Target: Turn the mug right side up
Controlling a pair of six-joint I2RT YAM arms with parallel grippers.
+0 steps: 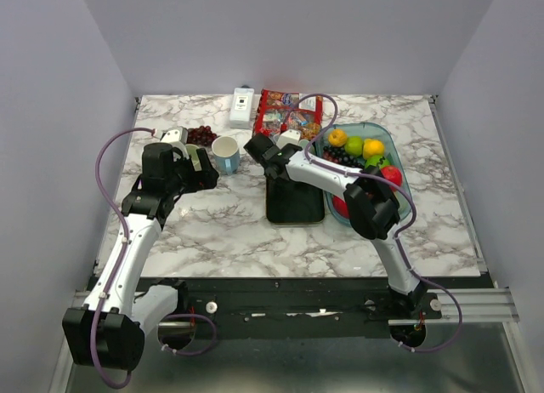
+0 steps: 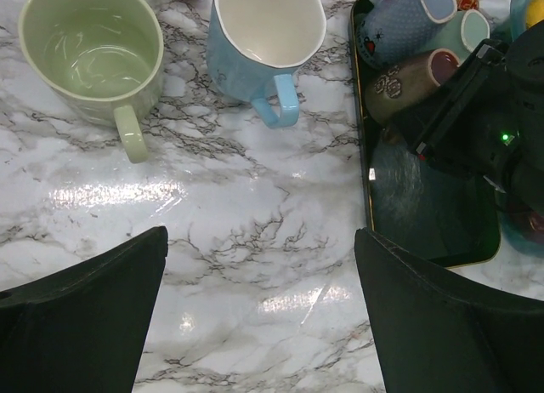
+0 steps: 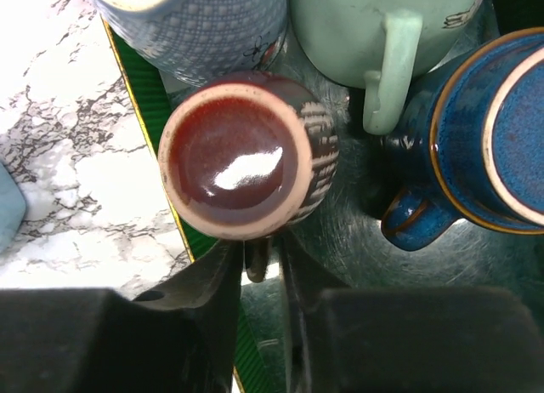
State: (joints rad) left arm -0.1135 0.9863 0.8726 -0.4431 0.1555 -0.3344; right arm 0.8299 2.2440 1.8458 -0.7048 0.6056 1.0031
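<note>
Mug (image 3: 246,159): the brown one, standing upside down with its glazed base up, at the far left corner of the tray (image 3: 340,240), crowded by a grey mug (image 3: 204,19) and a mint mug (image 3: 382,19) on its far side and a blue mug (image 3: 484,129) to its right. The right gripper (image 3: 260,257) sits at its near side with the fingers drawn close together, and they appear to pinch the handle (image 3: 256,264) between them. The step in hand looks like securing that hold before the flip. To do it well, the grip should be firm and deep on the handle, since a glazed loop can swivel between narrow pads. The lift should go straight up until the rim clears the neighbours, because the blue mug's handle lies just beside it. The wrist roll is best made over bare tray or marble, not over the cluster. Setting down should be slow and level, so the base lands flat. The left gripper (image 2: 259,308) hovers over the marble with fingers spread wide and empty, near a green mug (image 2: 92,48) and a pale blue mug (image 2: 265,36), both upright; it should keep clear.
</note>
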